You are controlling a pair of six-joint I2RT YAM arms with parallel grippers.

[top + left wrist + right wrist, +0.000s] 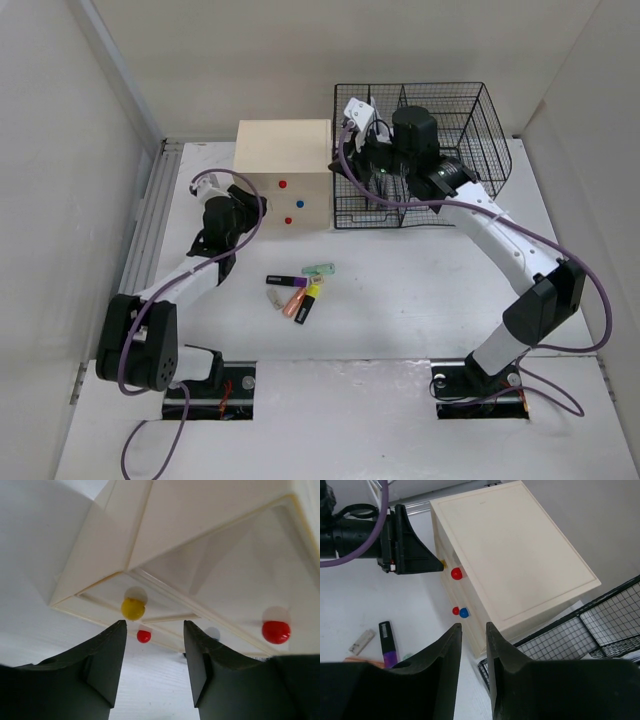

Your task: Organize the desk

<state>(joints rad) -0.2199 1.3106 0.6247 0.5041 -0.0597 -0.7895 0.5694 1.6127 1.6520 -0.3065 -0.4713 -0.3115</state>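
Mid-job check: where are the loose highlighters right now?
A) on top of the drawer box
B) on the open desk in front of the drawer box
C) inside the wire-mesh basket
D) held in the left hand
B: the highlighters lie in a small cluster on the bare desk, in front of the drawer box, and the left hand is open with nothing in it.
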